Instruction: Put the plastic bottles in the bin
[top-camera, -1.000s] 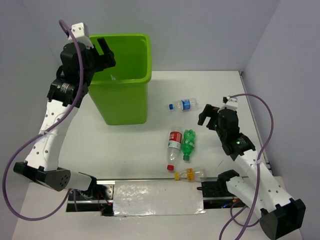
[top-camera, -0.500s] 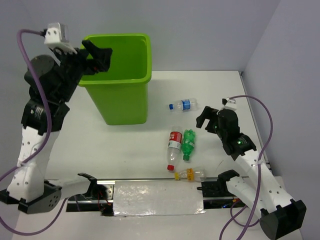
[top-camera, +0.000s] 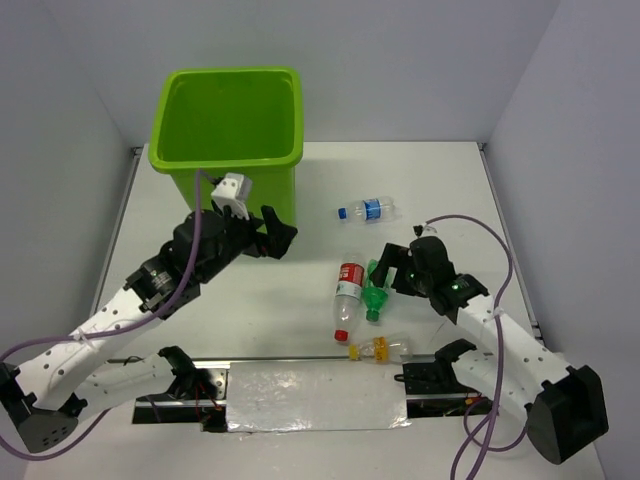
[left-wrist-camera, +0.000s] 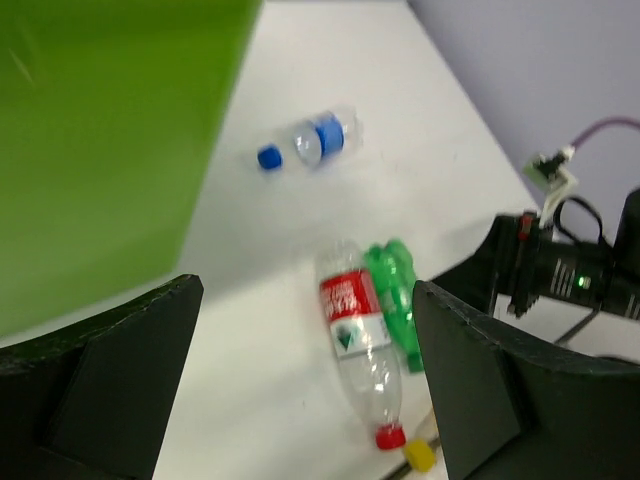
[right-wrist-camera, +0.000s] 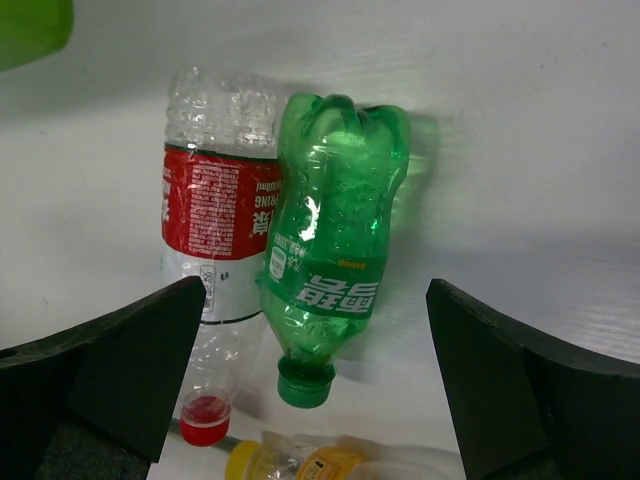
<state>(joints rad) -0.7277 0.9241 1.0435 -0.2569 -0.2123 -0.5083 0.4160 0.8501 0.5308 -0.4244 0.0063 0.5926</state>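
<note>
The bin (top-camera: 270, 195) stands at the far left of the bench (top-camera: 450, 190), and four plastic bottles lie on the bench to the right of it. The bottle with blue label (top-camera: 368, 210) is the one closest to the bin, lying on its side at the level of the bin's base. Further from the bin, toward the near edge, the bottle with red label (top-camera: 348, 288) and the green bottle (top-camera: 376, 290) lie side by side and touch each other, both caps pointing to the near edge. The yellow-capped bottle (top-camera: 380, 348) is the farthest from the bin, just past those two caps.

The left gripper (top-camera: 277, 232) hangs just in front of the bin's front wall, its jaws wide apart and holding nothing; the red and green bottles are well ahead of it, away from the bin. The right gripper (top-camera: 388, 268) is directly over the green bottle, jaws spread wide on both sides of it, not touching it.
</note>
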